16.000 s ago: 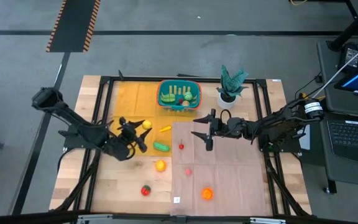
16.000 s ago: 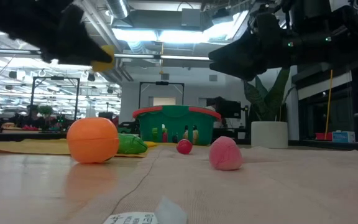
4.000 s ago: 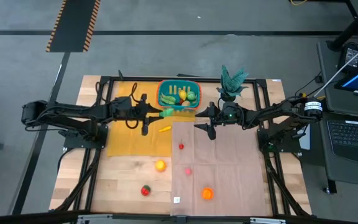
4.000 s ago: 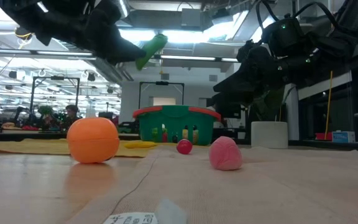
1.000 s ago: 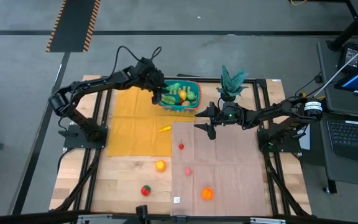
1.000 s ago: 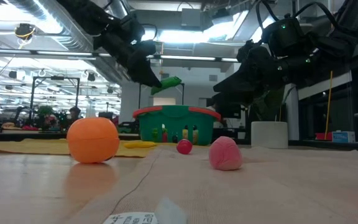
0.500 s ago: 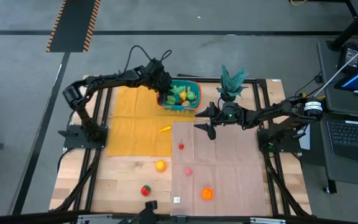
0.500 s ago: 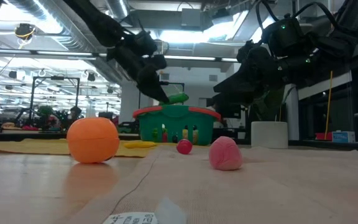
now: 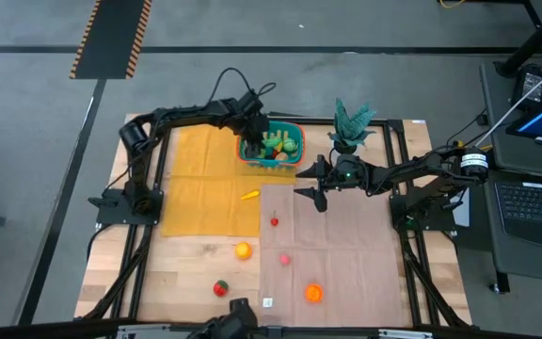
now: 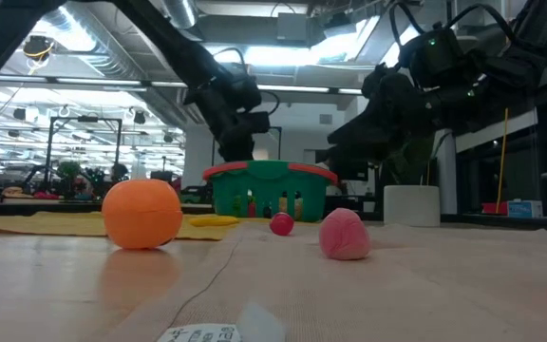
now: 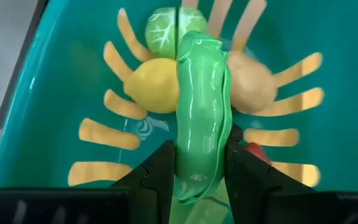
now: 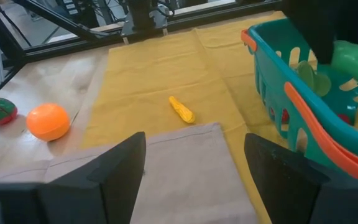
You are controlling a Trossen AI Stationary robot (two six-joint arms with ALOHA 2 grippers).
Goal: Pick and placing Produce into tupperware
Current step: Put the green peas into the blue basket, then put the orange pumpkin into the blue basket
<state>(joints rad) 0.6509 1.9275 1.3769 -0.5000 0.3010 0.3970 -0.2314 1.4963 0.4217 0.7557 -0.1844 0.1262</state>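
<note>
Now the left gripper point(image 11: 199, 180) is reaching down into the small teal plastic basket with the orange rim point(image 9: 295, 129) at the back of the bench, and it is squeezing a long shiny green toy vegetable point(image 11: 201, 112). Beside the basket, the right gripper point(image 9: 309, 193) is hanging above the brown cloth point(image 9: 346, 254) with its fingers apart, holding nothing.

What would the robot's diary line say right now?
left gripper: holding green pepper over teal basket | right gripper: open, waiting above tan cloth
</note>
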